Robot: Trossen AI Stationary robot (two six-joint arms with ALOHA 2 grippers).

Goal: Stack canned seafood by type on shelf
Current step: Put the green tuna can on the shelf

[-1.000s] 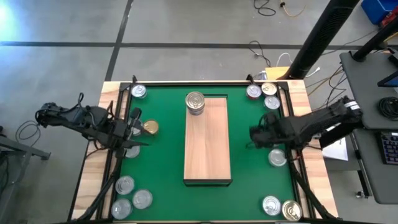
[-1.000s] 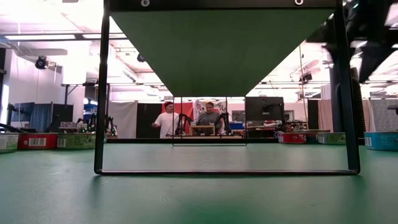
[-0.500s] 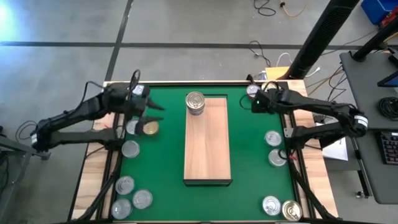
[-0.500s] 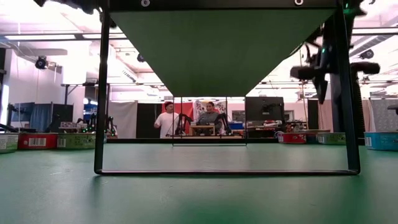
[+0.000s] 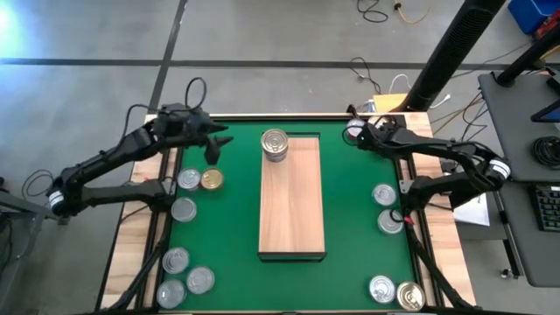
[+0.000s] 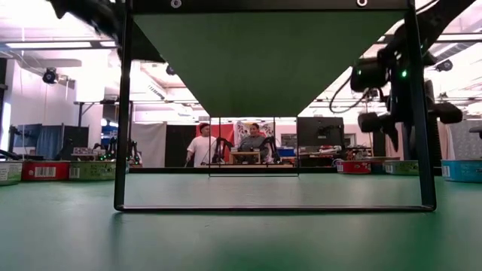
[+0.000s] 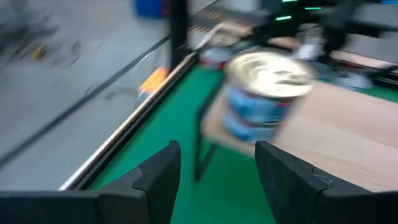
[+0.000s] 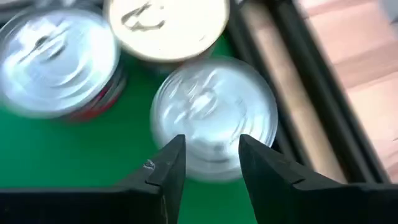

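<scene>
The shelf (image 5: 292, 197) is a light-wood board in the middle of the green table. A stack of cans (image 5: 275, 144) stands on its far end and shows blurred in the left wrist view (image 7: 267, 93). My left gripper (image 5: 217, 147) hangs open left of that stack, with nothing between its fingers (image 7: 217, 180). My right gripper (image 5: 357, 140) hovers open over the far right corner. There a silver can (image 8: 214, 124) lies under its fingers, beside a gold can (image 8: 166, 25) and a red-labelled silver one (image 8: 59, 59). Whether the fingers touch it, I cannot tell.
Loose cans stand on the mat: two silver (image 5: 189, 179) and one gold (image 5: 211, 180) at the left, three (image 5: 176, 260) at the near left, two (image 5: 382, 194) at the right, a silver (image 5: 381, 288) and a gold (image 5: 409, 296) at the near right. People sit beyond the table (image 6: 252, 143).
My left gripper has swung from the cans at the table's left edge toward the far edge and the shelf's far end. My right gripper has swung from the middle of the right side to the far right corner and come down over the cans there.
</scene>
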